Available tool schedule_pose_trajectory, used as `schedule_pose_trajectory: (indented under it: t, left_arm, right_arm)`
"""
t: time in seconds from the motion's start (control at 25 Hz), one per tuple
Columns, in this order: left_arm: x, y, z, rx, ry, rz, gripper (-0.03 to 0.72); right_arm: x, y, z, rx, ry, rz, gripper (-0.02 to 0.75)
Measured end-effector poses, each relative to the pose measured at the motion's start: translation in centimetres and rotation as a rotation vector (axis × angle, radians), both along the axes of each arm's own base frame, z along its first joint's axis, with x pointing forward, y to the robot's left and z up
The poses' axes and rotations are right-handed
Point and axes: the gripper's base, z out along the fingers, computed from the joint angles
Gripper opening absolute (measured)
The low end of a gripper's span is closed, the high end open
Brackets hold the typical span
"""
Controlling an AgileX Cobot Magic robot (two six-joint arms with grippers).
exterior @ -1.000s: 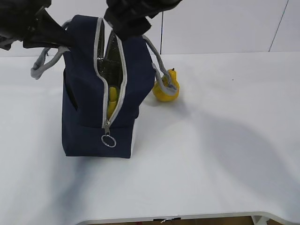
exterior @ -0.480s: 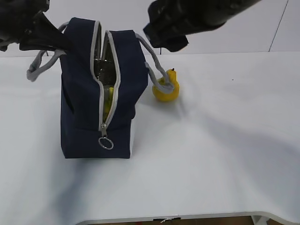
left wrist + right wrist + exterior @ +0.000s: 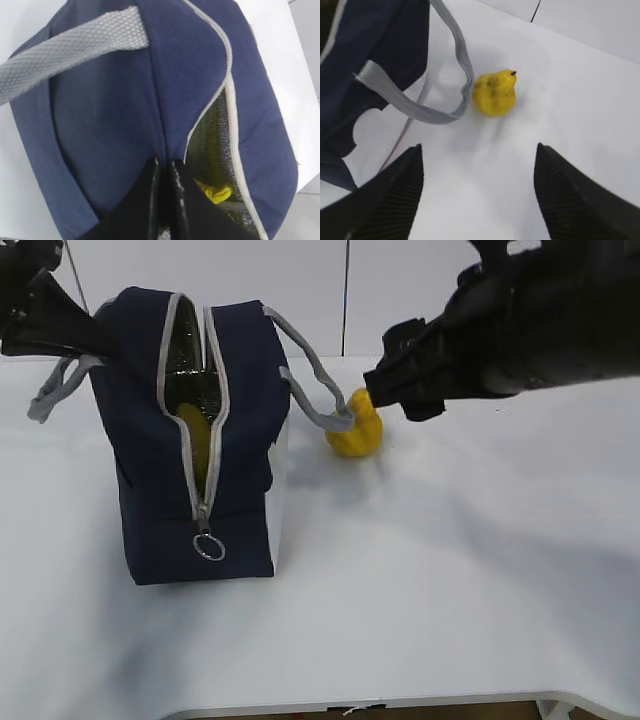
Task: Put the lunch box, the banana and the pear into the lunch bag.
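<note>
Bag [image 3: 180, 440] stands unzipped, banana [image 3: 195, 445] inside. Left gripper [image 3: 165, 172] pinches bag's top edge shut-jawed. Pear [image 3: 494, 93] sits just right of bag; right gripper [image 3: 477, 192] hovers above it, jaws wide.

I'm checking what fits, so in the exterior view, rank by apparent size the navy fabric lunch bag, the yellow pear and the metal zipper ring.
1. Navy fabric lunch bag, by far the largest.
2. Squat yellow pear.
3. Small metal zipper ring, though it sits nearer the camera.
</note>
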Motion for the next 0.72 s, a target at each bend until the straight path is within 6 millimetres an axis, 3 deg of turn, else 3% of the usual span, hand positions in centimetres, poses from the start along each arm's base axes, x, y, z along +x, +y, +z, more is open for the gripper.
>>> schedule_pose_trajectory:
  t: [0.32, 0.72]
  left_arm:
    - [-0.2, 0.2, -0.3, 0.054, -0.002, -0.029, -0.014]
    - [-0.2, 0.3, -0.4, 0.079, -0.022, -0.053, -0.014]
  right_arm:
    - [-0.1, -0.5, -3.6, 0.087, -0.06, -0.057, 0.56]
    - [-0.3, -0.9, -6.5, 0.261, -0.163, -0.105, 0.56]
